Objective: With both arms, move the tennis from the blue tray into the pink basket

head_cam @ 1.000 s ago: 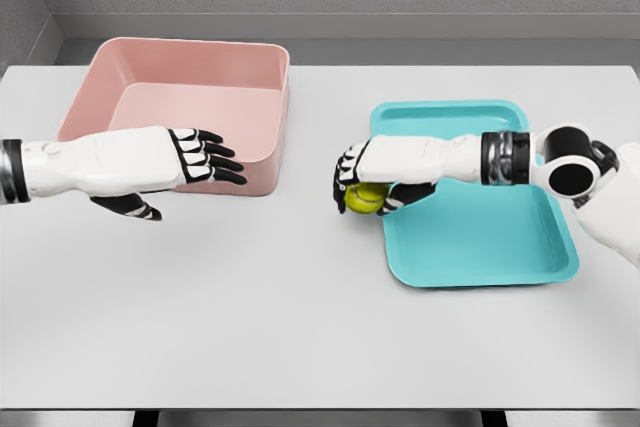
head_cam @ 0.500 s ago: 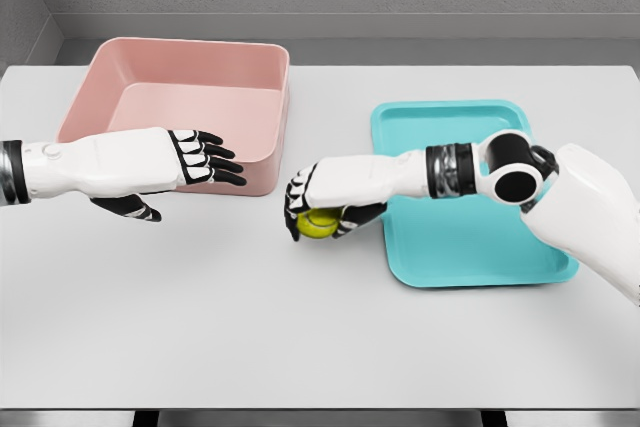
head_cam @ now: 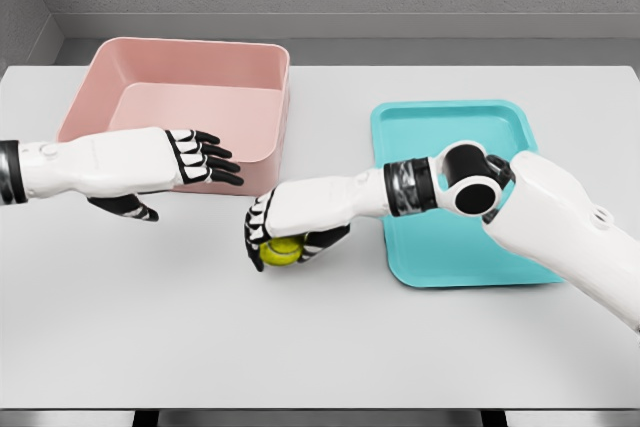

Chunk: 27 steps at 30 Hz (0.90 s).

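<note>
My right hand (head_cam: 272, 237) reaches across the white table and is shut on the yellow-green tennis ball (head_cam: 282, 250), which shows just under the curled fingers. Ball and hand sit between the blue tray (head_cam: 450, 247) on the right and the pink basket (head_cam: 190, 97) at the back left, low over the tabletop. My left hand (head_cam: 205, 162) hovers open in front of the basket's near wall, fingers spread and pointing right, a short gap away from the right hand. The blue tray holds nothing that I can see.
The white table (head_cam: 320, 337) stretches wide in front of both hands. The right forearm and elbow (head_cam: 470, 182) cross over the tray's left part.
The right hand has carried the tennis ball leftward off the blue tray and out over the table, closer to the left hand. The left hand has stayed in place.
</note>
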Tool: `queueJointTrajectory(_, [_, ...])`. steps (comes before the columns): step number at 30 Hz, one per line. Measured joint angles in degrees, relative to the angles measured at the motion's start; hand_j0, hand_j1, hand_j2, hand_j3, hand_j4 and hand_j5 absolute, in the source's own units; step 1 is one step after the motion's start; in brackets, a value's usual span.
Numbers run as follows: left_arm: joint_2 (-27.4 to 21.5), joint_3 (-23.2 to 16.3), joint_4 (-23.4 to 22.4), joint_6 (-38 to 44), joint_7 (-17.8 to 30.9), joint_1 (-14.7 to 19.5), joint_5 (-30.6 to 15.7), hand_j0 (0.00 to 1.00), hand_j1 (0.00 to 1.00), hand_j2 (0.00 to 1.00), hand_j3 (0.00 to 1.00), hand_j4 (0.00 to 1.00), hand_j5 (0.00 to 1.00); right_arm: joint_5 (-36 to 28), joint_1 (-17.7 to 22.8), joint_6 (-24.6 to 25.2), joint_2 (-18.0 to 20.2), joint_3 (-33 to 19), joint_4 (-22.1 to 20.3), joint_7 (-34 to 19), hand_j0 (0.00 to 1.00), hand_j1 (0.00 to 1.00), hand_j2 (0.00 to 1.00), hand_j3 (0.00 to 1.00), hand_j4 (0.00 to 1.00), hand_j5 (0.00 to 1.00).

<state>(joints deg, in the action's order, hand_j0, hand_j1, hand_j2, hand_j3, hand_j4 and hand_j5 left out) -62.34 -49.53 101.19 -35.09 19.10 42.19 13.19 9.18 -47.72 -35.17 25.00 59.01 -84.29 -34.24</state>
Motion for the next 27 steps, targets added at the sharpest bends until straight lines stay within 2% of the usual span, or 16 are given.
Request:
queueJointTrajectory(8, [-0.29, 0.00, 0.01, 0.00, 0.00, -0.09, -0.01, 1.00, 1.00, 1.00, 1.00, 1.00, 1.00, 0.07, -0.09, 0.00, -2.57, 0.65, 2.50, -0.07, 0.48, 0.48, 0.48, 0.48, 0.48, 0.48])
queueJointTrajectory(14, [-3.10, 0.12, -0.02, 0.00, 0.00, -0.26, 0.08, 1.00, 1.00, 1.00, 1.00, 1.00, 1.00, 0.82, -0.09, 0.01, -4.58, 0.87, 5.03, -0.07, 0.49, 0.49, 0.49, 0.49, 0.49, 0.49])
queueJointTrajectory(27, [-4.89, 0.25, -0.03, 0.00, 0.00, -0.35, 0.13, 1.00, 1.00, 1.00, 1.00, 1.00, 1.00, 1.39, -0.09, 0.01, -6.02, 1.80, 8.14, 0.01, 0.49, 0.49, 0.49, 0.49, 0.49, 0.49])
